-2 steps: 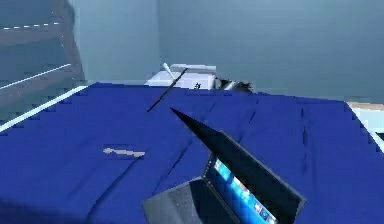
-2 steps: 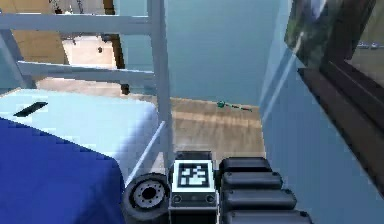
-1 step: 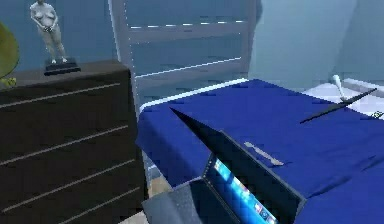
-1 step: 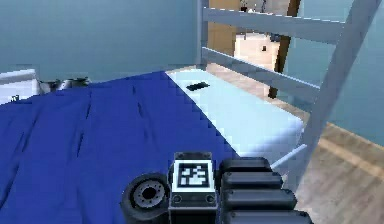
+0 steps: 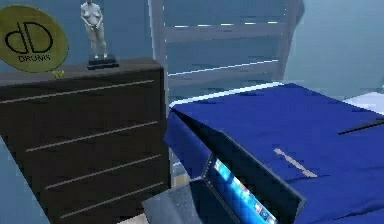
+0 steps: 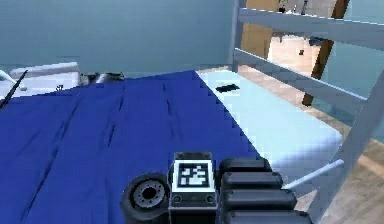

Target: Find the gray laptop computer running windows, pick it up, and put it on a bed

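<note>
An open gray laptop [image 5: 236, 188] with a blue lit screen shows tilted at the bottom of the forward view, against the near edge of the bed [image 5: 300, 130]. I cannot tell whether it rests on the blue blanket or hangs clear of it. In the arm side view the arm's end rises from the bottom edge, with a white marker square [image 6: 192, 177] and the gripper's dark body [image 6: 146, 199] right of it, over the bed's blue blanket [image 6: 110, 130]. Its far end is not distinct, so I cannot tell whether it holds anything.
A dark brown dresser [image 5: 85, 140] stands at the forward view's left, bearing a small statue [image 5: 95, 35] and a round yellow sign [image 5: 30, 40]. A white bed frame [image 6: 300, 75] rails the far side. A small dark thing [image 6: 227, 88] lies on the white sheet; pillows [image 6: 45, 78] lie at the left.
</note>
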Robot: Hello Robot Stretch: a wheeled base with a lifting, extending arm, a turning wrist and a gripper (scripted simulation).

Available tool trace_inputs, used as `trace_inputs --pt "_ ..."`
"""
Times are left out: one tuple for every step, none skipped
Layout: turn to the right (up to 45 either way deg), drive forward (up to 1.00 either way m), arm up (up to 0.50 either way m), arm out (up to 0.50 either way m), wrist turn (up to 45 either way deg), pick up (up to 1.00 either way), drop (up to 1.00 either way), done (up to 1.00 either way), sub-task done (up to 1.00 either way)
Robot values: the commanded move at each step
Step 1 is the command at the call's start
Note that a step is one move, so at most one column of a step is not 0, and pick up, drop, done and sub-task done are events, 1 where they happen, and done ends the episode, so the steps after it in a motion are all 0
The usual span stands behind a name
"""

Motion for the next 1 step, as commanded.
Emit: trace_inputs --pt "0.0 0.00 0.00 0.48 0.0 0.00 0.00 0.00 0.00"
